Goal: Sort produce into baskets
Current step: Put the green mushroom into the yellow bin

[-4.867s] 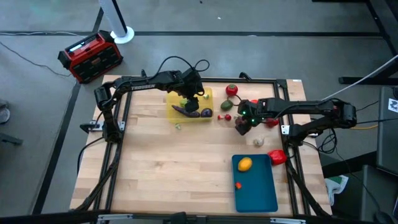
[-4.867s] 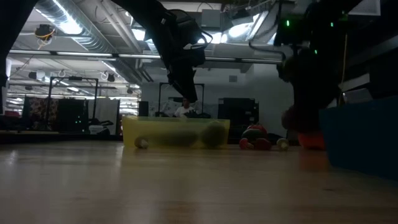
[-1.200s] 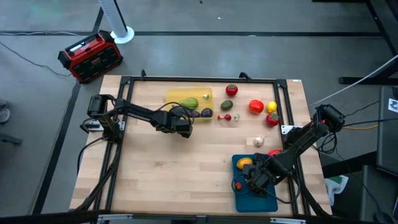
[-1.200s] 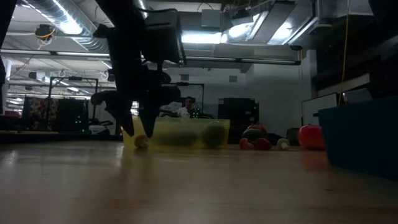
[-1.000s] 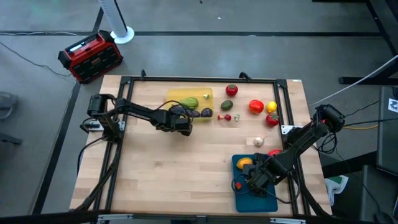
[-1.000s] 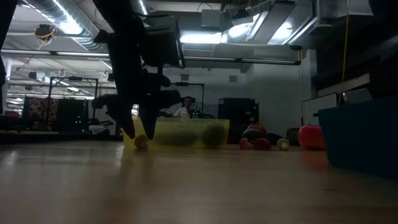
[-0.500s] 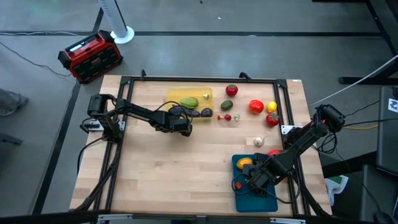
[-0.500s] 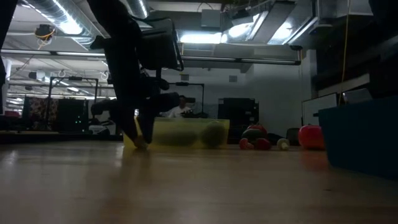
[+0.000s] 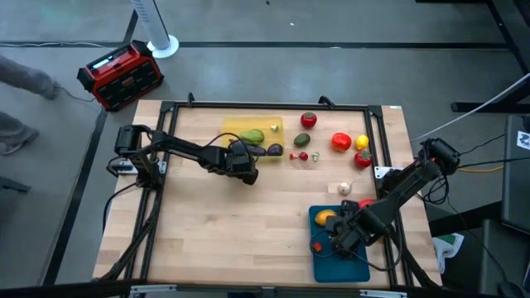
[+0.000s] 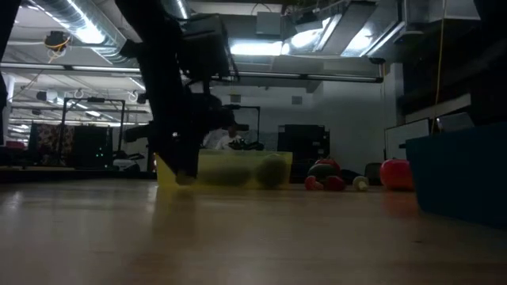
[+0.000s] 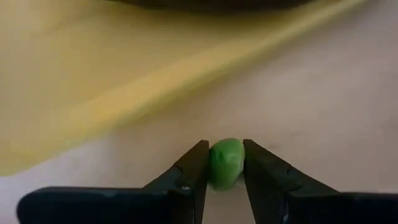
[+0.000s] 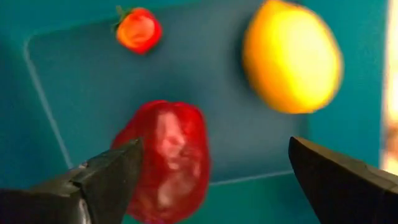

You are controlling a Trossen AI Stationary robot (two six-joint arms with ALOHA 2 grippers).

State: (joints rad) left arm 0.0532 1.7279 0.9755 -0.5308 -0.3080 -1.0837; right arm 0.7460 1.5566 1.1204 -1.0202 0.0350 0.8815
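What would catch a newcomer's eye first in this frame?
Probably the small green ball, pinched between the left gripper's fingers on the wood just outside the yellow tray. Next, the right gripper, open over the teal tray, with a glossy red fruit, an orange lemon-shaped fruit and a small strawberry below.

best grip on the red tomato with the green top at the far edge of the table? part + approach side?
Take the red tomato across its round body, below the green top, coming straight down. It sits alone on bare wood, apart from the yellow tray and the small pieces nearer the middle, so both sides look free for fingers. The left tool is probably closer, but it is shut on a small green piece.
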